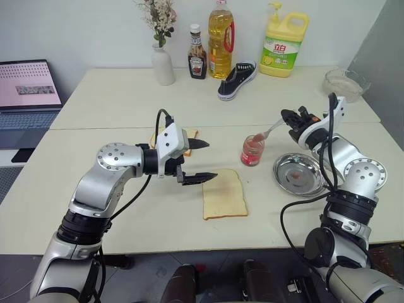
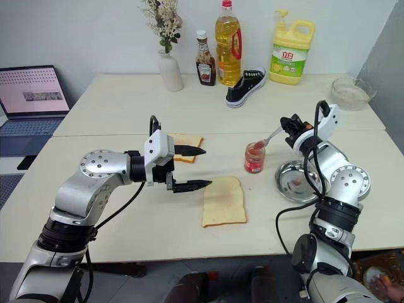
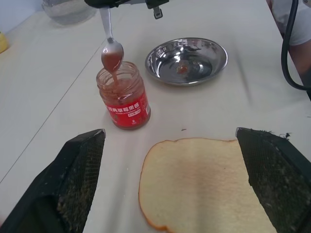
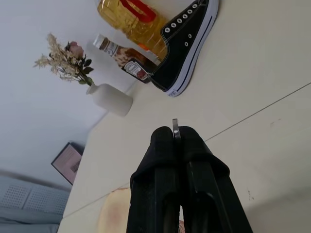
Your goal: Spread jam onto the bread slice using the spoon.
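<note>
Jam [image 3: 121, 97] sits in its small clear jar on the desk [image 1: 126, 208], between the bread slice [image 1: 223, 194] and a round steel dish [image 1: 299, 174]. The spoon [image 3: 111, 46] hangs just over the jar mouth with a red load in its bowl and a thread of jam trailing down into the jar.

The likely trouble is a drip: carrying the loaded spoon across the bare desk to the bread could drop jam short of the slice, especially if the wrist rolls and tips the bowl. The thin handle might also twist in the grip.

The right gripper [image 1: 291, 118] is clenched on the handle's end, reaching forward roughly level, with the spoon slanting down to the jar. The left gripper [image 1: 197, 161] hovers just beside the bread's far left corner, fingers spread wide and grasping nothing, aimed across toward the jar.
</note>
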